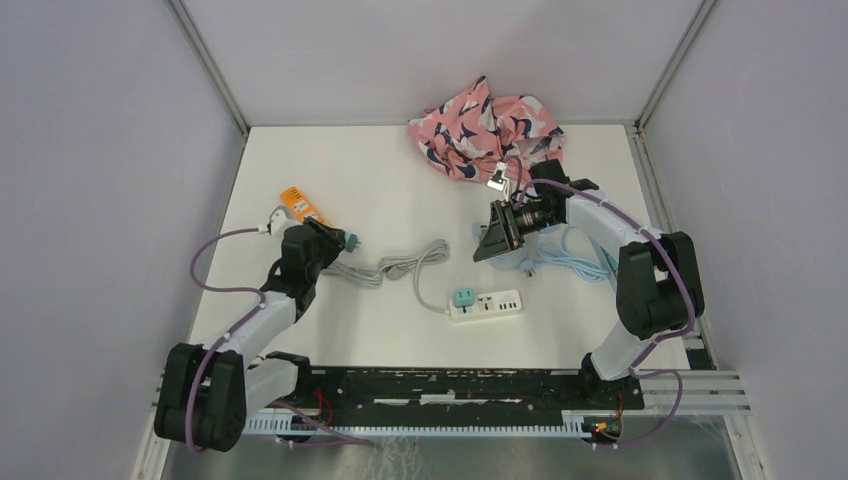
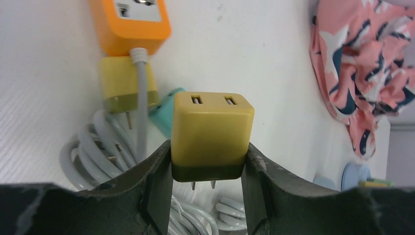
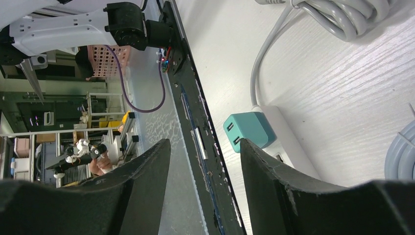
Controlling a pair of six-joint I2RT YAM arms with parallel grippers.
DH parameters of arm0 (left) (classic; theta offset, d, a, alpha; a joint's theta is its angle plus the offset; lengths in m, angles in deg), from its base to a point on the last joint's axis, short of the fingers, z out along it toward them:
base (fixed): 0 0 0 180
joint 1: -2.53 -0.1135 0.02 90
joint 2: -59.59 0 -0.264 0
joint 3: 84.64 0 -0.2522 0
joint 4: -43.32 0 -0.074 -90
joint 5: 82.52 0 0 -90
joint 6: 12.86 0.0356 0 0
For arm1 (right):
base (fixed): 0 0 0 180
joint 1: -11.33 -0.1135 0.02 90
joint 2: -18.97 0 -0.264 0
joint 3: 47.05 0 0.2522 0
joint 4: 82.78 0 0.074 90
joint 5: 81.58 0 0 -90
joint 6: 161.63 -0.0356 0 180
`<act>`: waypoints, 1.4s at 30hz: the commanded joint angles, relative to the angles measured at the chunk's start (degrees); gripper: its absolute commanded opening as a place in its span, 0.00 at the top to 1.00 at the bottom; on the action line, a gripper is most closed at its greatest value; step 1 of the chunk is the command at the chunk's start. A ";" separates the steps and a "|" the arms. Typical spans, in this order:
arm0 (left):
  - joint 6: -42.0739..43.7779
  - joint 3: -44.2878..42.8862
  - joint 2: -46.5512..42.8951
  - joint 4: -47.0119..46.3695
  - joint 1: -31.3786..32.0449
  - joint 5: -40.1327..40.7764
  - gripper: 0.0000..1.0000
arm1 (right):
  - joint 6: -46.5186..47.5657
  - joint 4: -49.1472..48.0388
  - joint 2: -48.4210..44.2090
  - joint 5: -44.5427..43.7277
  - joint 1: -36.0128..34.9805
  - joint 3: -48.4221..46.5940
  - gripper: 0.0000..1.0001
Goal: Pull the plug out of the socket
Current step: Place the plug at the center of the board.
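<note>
My left gripper (image 2: 208, 152) is shut on a yellow plug (image 2: 211, 132). Its two prongs hang bare below the pads, free of any socket. In the top view this gripper (image 1: 337, 240) is at the left, just right of the orange power strip (image 1: 298, 205). A second yellow plug (image 2: 126, 83) lies by the orange strip (image 2: 129, 22), with a teal plug (image 2: 165, 115) to its right. My right gripper (image 1: 490, 240) is open and empty above the table's middle. In its wrist view (image 3: 203, 147) a teal plug (image 3: 247, 129) sits in the white power strip (image 3: 288, 147).
The white strip (image 1: 497, 305) lies near the front middle, its grey cable (image 1: 415, 262) coiled toward the left gripper. A pink patterned cloth (image 1: 485, 125) lies at the back. A light blue cable (image 1: 572, 258) lies under the right arm. Walls enclose the table.
</note>
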 commanded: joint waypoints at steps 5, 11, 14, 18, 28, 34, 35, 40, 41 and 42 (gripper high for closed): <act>-9.82 -4.43 8.16 -4.15 -5.97 1.23 0.91 | 1.30 -0.16 -2.05 1.83 0.42 -2.36 0.40; -6.53 -13.68 17.37 3.67 -5.88 -4.95 0.89 | 1.35 -0.16 -1.78 1.74 0.41 -2.39 0.40; -5.28 -17.69 21.22 9.96 -5.86 -3.34 0.79 | 1.38 -0.17 -1.65 1.66 0.39 -2.45 0.40; -4.31 -20.34 24.08 12.71 -5.88 -2.11 0.56 | 1.39 -0.17 -1.60 1.55 0.44 -2.34 0.40; -4.79 -21.44 23.51 14.26 -5.92 -1.48 0.23 | 1.56 0.01 -2.05 1.40 0.40 -2.50 0.40; -5.17 -19.93 19.00 14.75 -5.89 -2.73 0.21 | 2.16 0.55 -2.27 1.43 0.46 -2.66 0.40; -5.21 -19.52 17.68 14.75 -5.85 -3.14 0.21 | 2.44 0.74 -2.43 1.46 0.49 -2.74 0.40; -3.65 -17.26 10.53 14.28 -5.85 -6.07 0.22 | 4.50 2.42 -3.26 1.06 0.55 -3.32 0.40; -3.07 -16.67 9.16 13.63 -5.87 -7.35 0.22 | 4.90 2.51 -3.50 1.05 0.59 -3.34 0.40; -2.49 -16.01 7.98 12.76 -5.82 -8.71 0.22 | 5.26 2.67 -3.80 1.05 0.58 -3.21 0.40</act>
